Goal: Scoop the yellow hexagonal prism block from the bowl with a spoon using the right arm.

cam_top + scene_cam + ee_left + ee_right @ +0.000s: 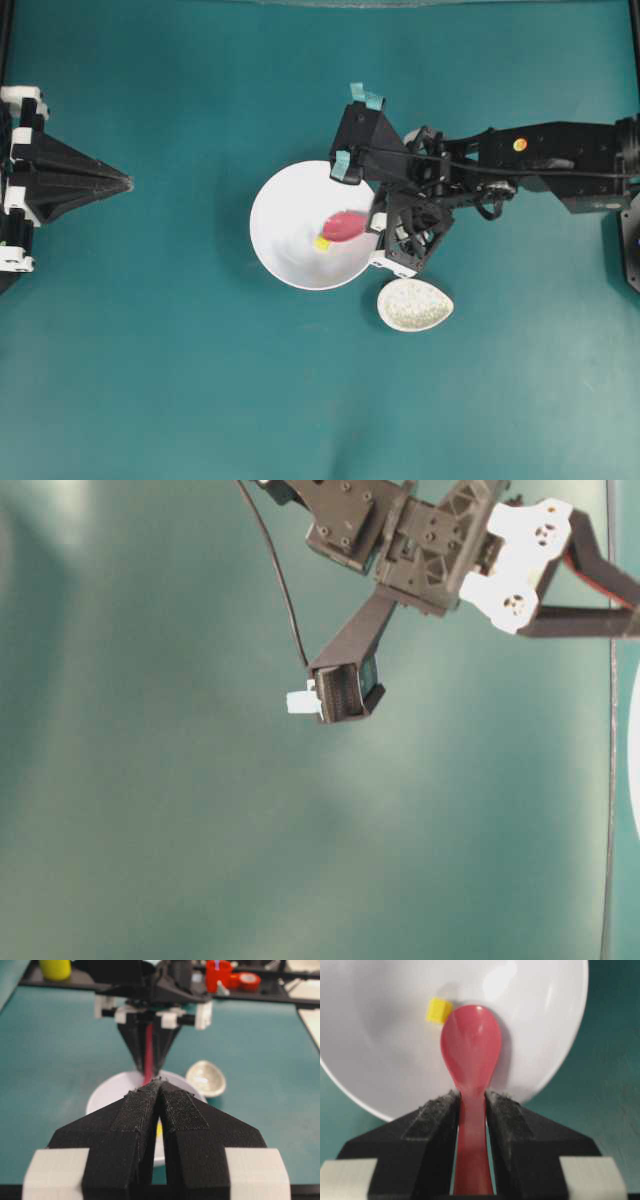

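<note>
1. Fingers (432, 1125) on the right arm (560, 155) are clamped on the handle of the spoon (471, 1050), with the pink-red head poking out over the bowl (380, 1060). The left gripper (159, 1087) is parked well away on the far side of the surface (200, 400), tips pressed together, holding nothing.
2. The yellow hexagonal prism block (439, 1010) sits inside the bowl, right at the front-left edge of the spoon's head. It looks to be touching or just beside it, not on it yet.
3. To do this step well, I'd say drop the tip low against the bowl floor and slide in under the block from the side it's on. Go slow, because that tiny thing will probably skate away on the smooth white surface or get shoved up the wall.
4. Right wrist view is the money shot: it shows the grip and the block-to-spoon gap. Overhead shows the layout, plus the small speckled dish (414, 305) just beside the bowl, which the right wrist view misses.
5. Table-level view is basically useless, showing only arm hardware. Left wrist view catches the bowl and a sliver of yellow behind its own fingers.
</note>
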Controlling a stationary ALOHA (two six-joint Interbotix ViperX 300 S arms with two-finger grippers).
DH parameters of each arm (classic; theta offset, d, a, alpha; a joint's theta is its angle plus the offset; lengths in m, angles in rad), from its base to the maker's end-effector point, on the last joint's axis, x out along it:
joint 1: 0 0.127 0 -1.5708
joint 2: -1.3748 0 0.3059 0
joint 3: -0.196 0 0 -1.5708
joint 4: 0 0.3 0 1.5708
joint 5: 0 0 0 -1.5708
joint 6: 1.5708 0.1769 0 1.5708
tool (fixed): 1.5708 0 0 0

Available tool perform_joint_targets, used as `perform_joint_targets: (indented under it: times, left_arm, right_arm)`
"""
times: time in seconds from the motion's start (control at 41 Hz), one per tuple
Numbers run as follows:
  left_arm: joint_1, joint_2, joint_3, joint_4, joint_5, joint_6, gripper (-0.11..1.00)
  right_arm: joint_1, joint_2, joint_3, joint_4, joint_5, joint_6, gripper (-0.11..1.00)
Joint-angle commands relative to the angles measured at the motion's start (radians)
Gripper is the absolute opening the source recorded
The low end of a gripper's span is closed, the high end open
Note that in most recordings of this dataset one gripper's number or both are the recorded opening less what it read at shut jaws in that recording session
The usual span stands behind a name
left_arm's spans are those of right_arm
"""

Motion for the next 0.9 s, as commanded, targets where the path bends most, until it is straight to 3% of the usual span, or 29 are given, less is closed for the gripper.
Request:
perform_joint_targets:
  times: [0.0, 0.585, 0.878]
  left_arm:
    - [0.002, 0.008, -0.026, 0.002, -0.014, 0.0, -0.01]
    - [0.002, 0.008, -0.026, 0.002, -0.018, 0.0, -0.01]
    - [0.002, 0.008, -0.026, 0.002, -0.017, 0.0, -0.01]
  right_arm:
    - [0.0, -0.005, -0.028, -0.006, -0.032, -0.002, 0.25]
    - [-0.002, 0.037, -0.061, -0.094, -0.201, -0.002, 0.25]
    - [-0.003, 0.0, -0.066, -0.107, -0.204, -0.002, 0.25]
